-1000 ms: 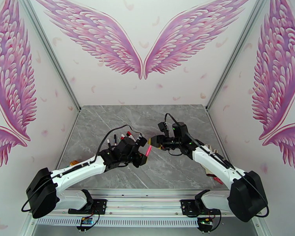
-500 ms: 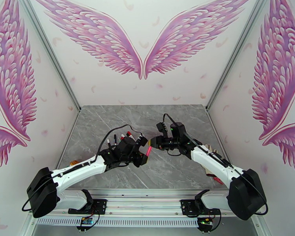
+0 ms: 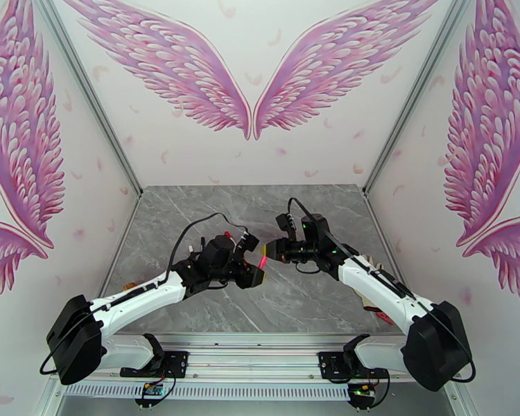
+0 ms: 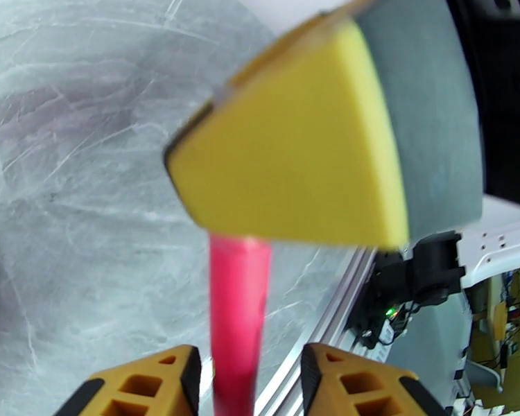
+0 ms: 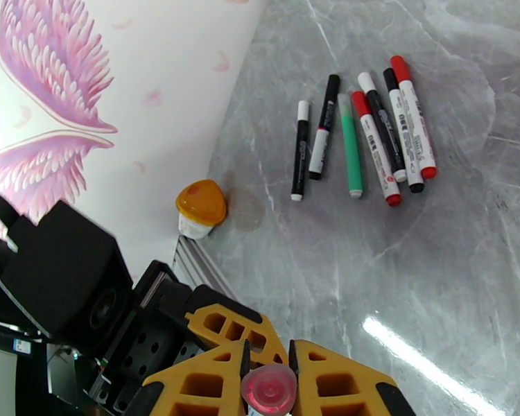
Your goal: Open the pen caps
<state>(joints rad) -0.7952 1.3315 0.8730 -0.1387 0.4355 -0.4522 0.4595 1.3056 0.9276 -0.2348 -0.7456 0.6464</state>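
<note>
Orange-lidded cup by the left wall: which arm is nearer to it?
Left. The left arm runs right beside the orange-lidded cup; the right arm reaches in from the opposite side of the table.

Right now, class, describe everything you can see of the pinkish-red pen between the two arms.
The pinkish-red pen is a slim, smooth, plastic-looking cylinder, one colour along its visible length. It is held in the air above the grey table. The right end effector is clamped on its round end. Its barrel passes through the open left end effector, which stands clear of it on both sides.
</note>
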